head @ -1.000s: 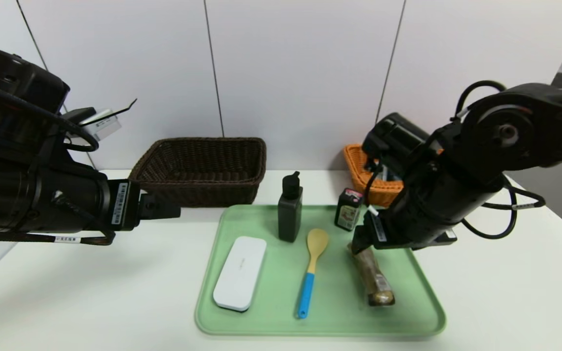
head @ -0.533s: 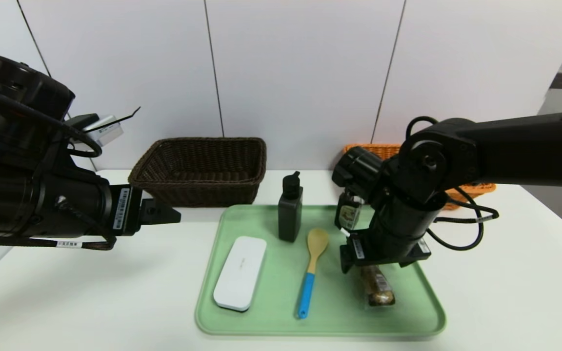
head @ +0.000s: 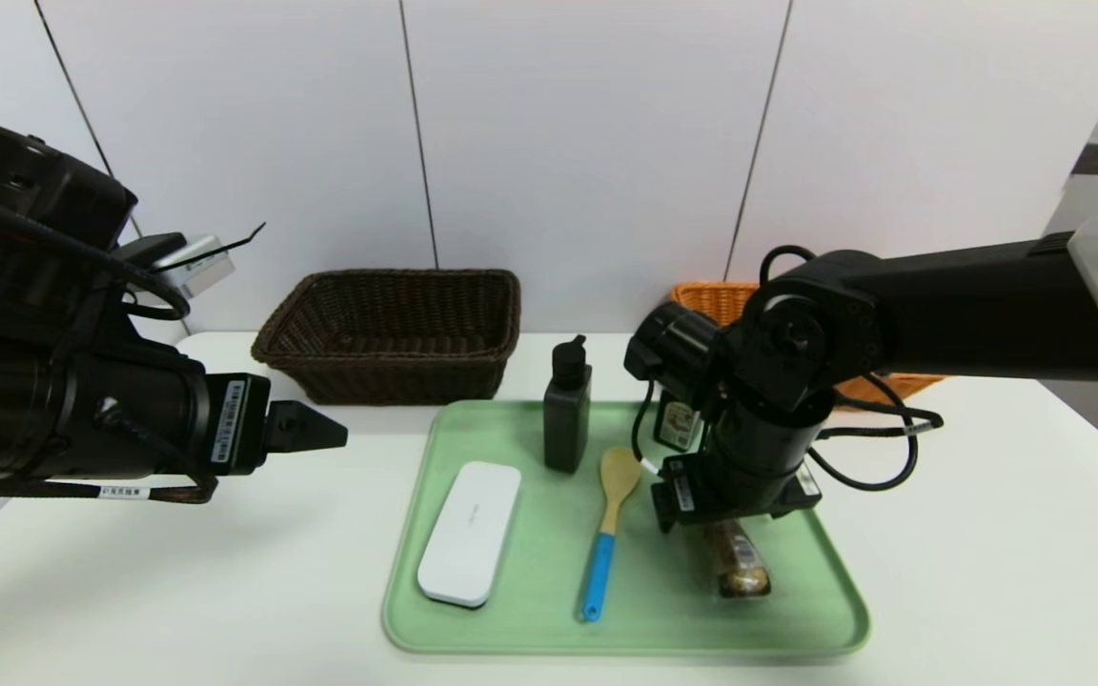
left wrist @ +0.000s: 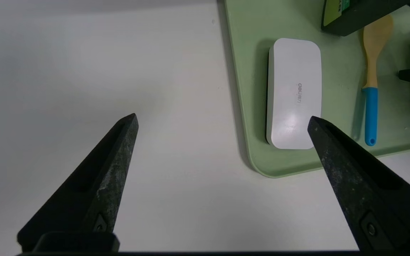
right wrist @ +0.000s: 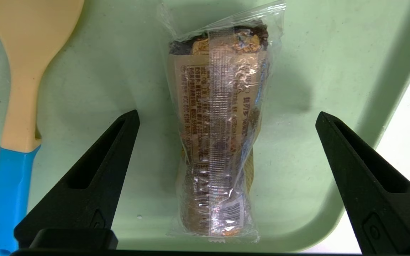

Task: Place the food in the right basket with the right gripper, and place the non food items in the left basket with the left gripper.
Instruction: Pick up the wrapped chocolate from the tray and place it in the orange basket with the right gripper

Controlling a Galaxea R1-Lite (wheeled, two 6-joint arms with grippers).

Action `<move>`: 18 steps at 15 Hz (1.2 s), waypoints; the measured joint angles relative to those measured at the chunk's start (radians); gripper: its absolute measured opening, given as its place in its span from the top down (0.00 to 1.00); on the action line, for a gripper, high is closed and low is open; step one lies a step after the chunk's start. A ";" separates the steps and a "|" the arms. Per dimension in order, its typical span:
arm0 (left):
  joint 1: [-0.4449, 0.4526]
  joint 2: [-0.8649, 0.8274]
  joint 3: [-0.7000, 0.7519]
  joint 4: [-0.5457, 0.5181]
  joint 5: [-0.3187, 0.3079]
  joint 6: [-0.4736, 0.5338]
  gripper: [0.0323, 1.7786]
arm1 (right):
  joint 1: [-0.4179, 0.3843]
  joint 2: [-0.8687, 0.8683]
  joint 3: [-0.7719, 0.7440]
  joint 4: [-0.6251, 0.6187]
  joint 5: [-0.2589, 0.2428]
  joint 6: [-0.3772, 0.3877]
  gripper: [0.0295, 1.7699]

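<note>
On the white tabletop (head: pixel 177 572) a pale green tray (head: pixel 797 624) is set near the front edge, and all five loose items are carried by it. Over the tray's right half the right gripper (right wrist: pixel 226 121) is pointed steeply down, its fingers spread wide on either side of the snack packet (right wrist: pixel 215 142) and nothing held between them; whether the fingertips touch the tray cannot be told. The clear-wrapped packet is laid lengthwise near the tray's right edge, and only its near end (head: pixel 738 570) is seen below the wrist in the head view. At the tray's back edge the small dark box (head: pixel 671 424) is partly hidden behind the right arm.

The yellow spoon with blue handle (head: pixel 606 529) is laid near the tray's middle, bowl toward the back, just beside the packet. The tall black bottle (head: pixel 566 410) is stood upright near the back edge, and the flat white case (head: pixel 469 532) is laid along the tray's left edge.

Beyond the tray's left edge the left gripper (left wrist: pixel 222 119) is held above bare tabletop, its fingers wide apart and empty, with the white case seen past one fingertip.

Along the tabletop's back edge the dark brown basket (head: pixel 392 333) is placed at left centre, and the orange-tan basket (head: pixel 716 300) at the right, largely covered by the right arm.
</note>
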 joint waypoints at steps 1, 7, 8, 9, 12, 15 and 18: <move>0.000 -0.002 0.005 0.000 0.000 0.000 0.05 | 0.000 0.001 0.000 0.002 0.002 0.004 0.03; 0.000 -0.008 0.026 0.000 -0.002 0.000 0.05 | -0.006 -0.006 0.001 0.006 0.076 0.027 0.51; 0.000 -0.009 0.028 0.000 -0.003 0.000 0.05 | -0.007 -0.007 0.001 0.007 0.076 0.027 0.57; 0.000 -0.010 0.030 0.000 -0.003 0.000 0.05 | -0.009 -0.008 0.001 0.007 0.076 0.027 0.68; 0.000 -0.019 0.042 0.000 -0.003 0.000 0.05 | -0.026 -0.023 -0.003 0.006 0.079 0.027 0.92; 0.000 -0.034 0.051 0.001 -0.003 0.001 0.05 | -0.051 -0.077 0.003 0.019 0.097 0.024 0.92; 0.000 -0.050 0.053 0.000 -0.005 0.003 0.05 | -0.087 -0.176 0.008 0.063 0.138 0.013 0.92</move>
